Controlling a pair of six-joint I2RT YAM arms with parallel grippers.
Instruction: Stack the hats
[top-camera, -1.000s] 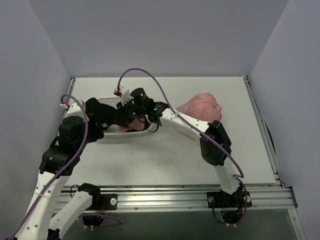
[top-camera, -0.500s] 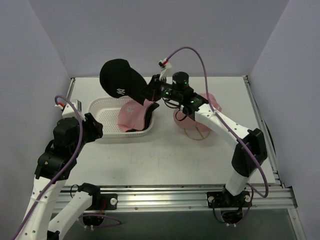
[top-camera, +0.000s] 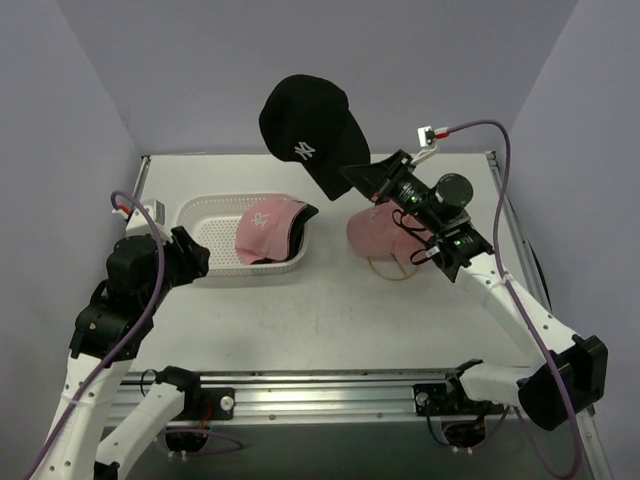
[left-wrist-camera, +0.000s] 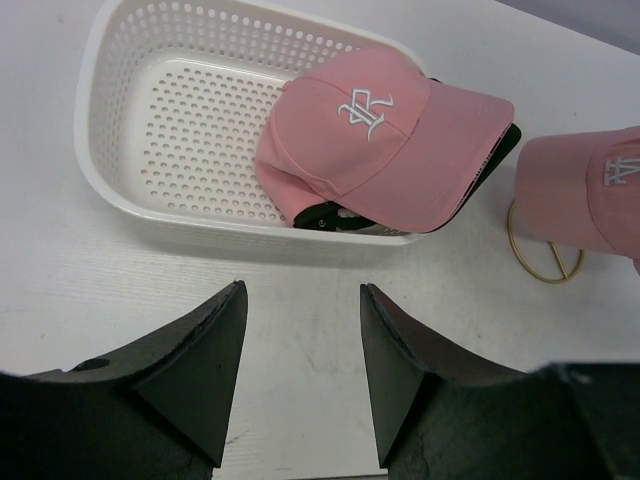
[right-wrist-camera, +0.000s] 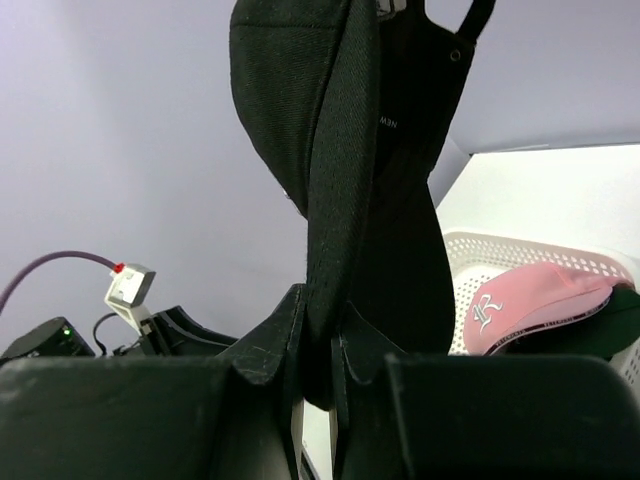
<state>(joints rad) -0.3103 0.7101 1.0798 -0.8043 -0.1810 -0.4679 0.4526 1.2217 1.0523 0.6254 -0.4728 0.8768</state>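
The right gripper pinches the black cap by its brim, high near the stand's pink cap, presumably for stacking; the left gripper is spread, empty.

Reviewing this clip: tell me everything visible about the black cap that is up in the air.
The black cap looks like dark fabric, with a rounded crown, a curved brim and a small white embroidered logo on its front. It is raised well clear of the table, tilted, with the logo turned toward the overhead camera. The right gripper is shut on the brim's edge, which the wrist view shows pinched edge-on. Nothing else touches it.
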